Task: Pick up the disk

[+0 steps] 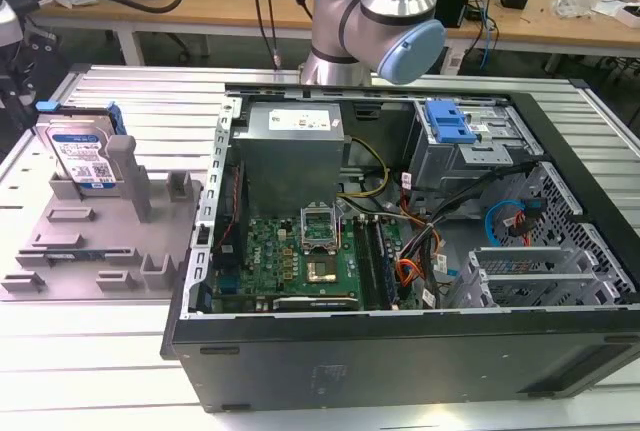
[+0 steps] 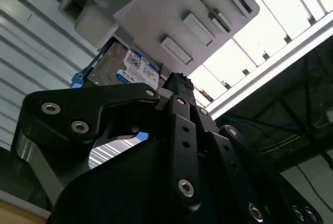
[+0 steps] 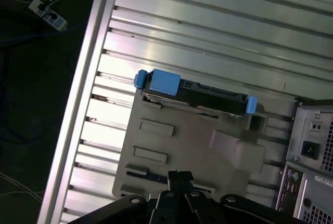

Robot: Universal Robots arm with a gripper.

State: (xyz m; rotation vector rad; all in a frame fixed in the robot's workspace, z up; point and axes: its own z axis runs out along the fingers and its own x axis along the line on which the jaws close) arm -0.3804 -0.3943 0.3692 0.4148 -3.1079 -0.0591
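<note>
first wrist view: the disk [image 3: 208, 97] stands on edge in the grey fixture [image 3: 182, 151], propped upright for an easy grasp; the hand [image 3: 179, 174] hovers apart, clenched, empty.

My end effector [image 2: 176, 81] looks like matt black metal, studded with small shiny screw heads. The disk [image 1: 85, 154], at about ten o'clock from the computer case [image 1: 400, 371], has a dull silver metal body, a glossy white-and-blue paper label and smooth blue plastic rails. The fixture [image 1: 60, 251] under it is matt grey plastic. The worktop [image 1: 90, 371] is ribbed, brushed metal with a soft sheen. The case has a matt black shell, with bare grey sheet metal inside.
</note>
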